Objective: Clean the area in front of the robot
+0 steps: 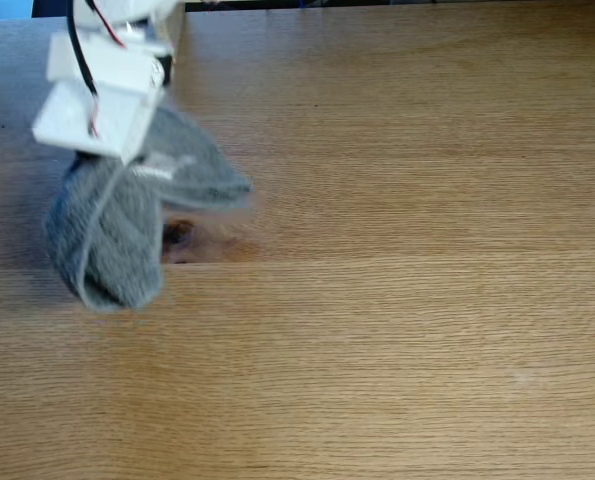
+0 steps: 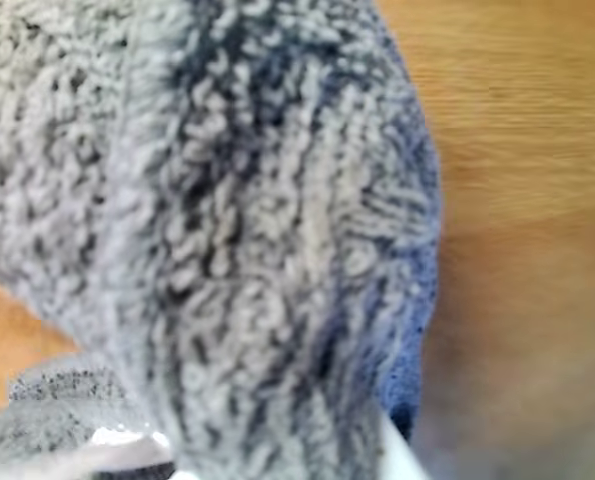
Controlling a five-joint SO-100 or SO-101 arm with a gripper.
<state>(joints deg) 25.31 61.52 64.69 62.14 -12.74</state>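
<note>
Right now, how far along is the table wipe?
Done: the grey cloth is picked up, bunched under the pincer at the fixed view's left, beside the dark knot. In hand: its folds hang onto the tabletop there. Left: apparently most of the wood, centre and right; no wipe marks show either way.
</note>
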